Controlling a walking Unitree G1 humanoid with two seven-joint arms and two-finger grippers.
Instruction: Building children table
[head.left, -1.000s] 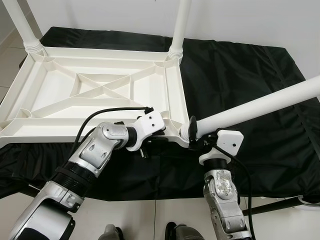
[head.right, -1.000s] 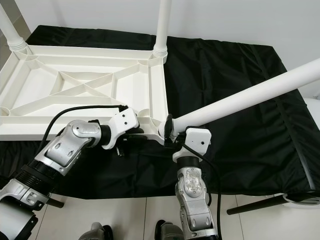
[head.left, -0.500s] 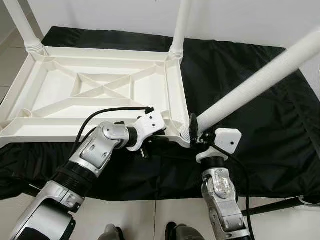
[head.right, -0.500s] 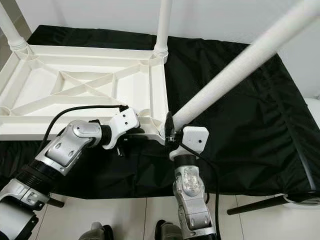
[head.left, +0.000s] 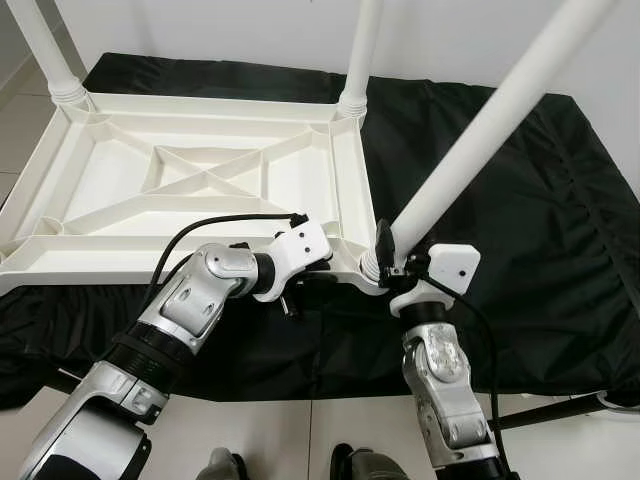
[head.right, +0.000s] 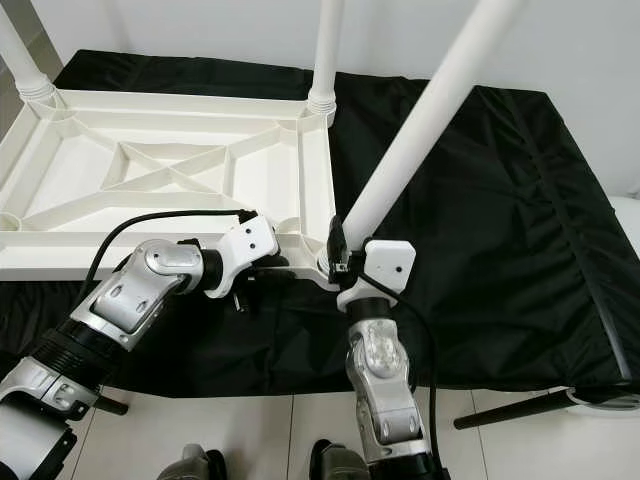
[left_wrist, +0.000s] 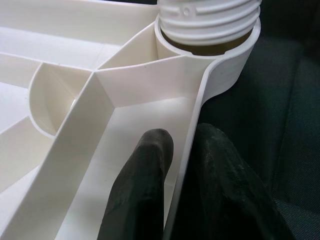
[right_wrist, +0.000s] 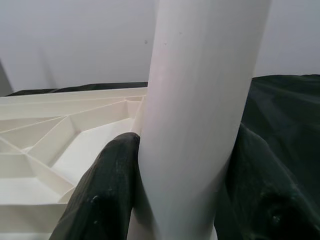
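Right gripper (head.left: 392, 262): clamped on the lower end of a white table leg (head.left: 480, 130), one black finger on each side of the tube, as the right wrist view confirms (right_wrist: 107, 190). The leg is tilted, rising up and away toward the robot's right, with its threaded base seated at the near right corner socket (left_wrist: 225, 60) of the tabletop.

Left gripper (left_wrist: 177, 165): closed on the near rim of the white tabletop (head.left: 200, 190), just beside that same corner. One finger (left_wrist: 142, 185) lies inside the rim wall, the other outside it against the dark cloth.

The tabletop lies upside down, its ribbed underside facing up. Two further legs stand upright in the far corners: one at far left (head.left: 45, 50), one at far right (head.left: 360, 55).

The tabletop rests on a black cloth (head.left: 510, 250) that spreads well past it on the robot's right. Pale floor tiles (head.left: 300, 430) show below the cloth's near edge.
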